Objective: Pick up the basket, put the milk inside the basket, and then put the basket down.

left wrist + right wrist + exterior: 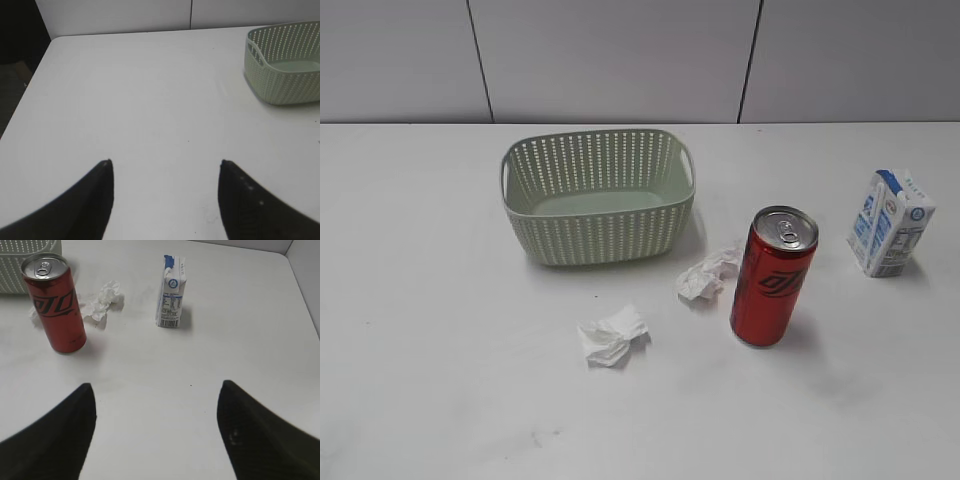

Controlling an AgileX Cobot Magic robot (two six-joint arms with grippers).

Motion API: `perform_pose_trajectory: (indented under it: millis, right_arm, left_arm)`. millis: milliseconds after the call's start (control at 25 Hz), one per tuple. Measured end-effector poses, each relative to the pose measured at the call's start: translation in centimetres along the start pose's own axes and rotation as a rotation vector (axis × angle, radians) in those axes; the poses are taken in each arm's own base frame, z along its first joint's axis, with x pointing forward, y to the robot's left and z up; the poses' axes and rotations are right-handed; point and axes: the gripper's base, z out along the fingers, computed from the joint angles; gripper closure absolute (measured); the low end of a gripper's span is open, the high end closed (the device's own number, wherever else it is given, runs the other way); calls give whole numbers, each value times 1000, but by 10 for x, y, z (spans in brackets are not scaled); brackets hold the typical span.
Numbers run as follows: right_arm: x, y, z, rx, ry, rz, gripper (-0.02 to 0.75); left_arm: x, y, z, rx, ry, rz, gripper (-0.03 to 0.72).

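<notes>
The pale sage-green basket [597, 197] stands empty on the white table at the back centre; it also shows at the far right of the left wrist view [285, 62] and its corner in the right wrist view [30, 265]. The white and blue milk carton [890, 222] stands upright at the right, and shows in the right wrist view [171, 291]. My left gripper [165, 162] is open and empty over bare table, well left of the basket. My right gripper [156, 385] is open and empty, short of the milk. Neither gripper shows in the exterior view.
A tall red drink can [773, 275] stands between basket and milk, also in the right wrist view [54, 301]. Two crumpled white tissues lie on the table, one [710, 272] beside the can, one [612, 337] nearer the front. The table's left edge [25, 95] drops to a dark floor.
</notes>
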Motion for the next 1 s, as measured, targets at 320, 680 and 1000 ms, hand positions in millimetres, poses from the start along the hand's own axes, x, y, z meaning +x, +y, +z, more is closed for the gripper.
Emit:
perform_pose_trajectory:
  millis: [320,680,1000]
  right_arm:
    - [0,0,0,0,0,1,146]
    - [0,0,0,0,0,1,146]
    - [0,0,0,1,-1,0,146]
  left_arm:
    - [0,0,0,0,0,0,191]
    - [0,0,0,0,0,0,209]
    - [-4,0,-3,-1,-27,0,209]
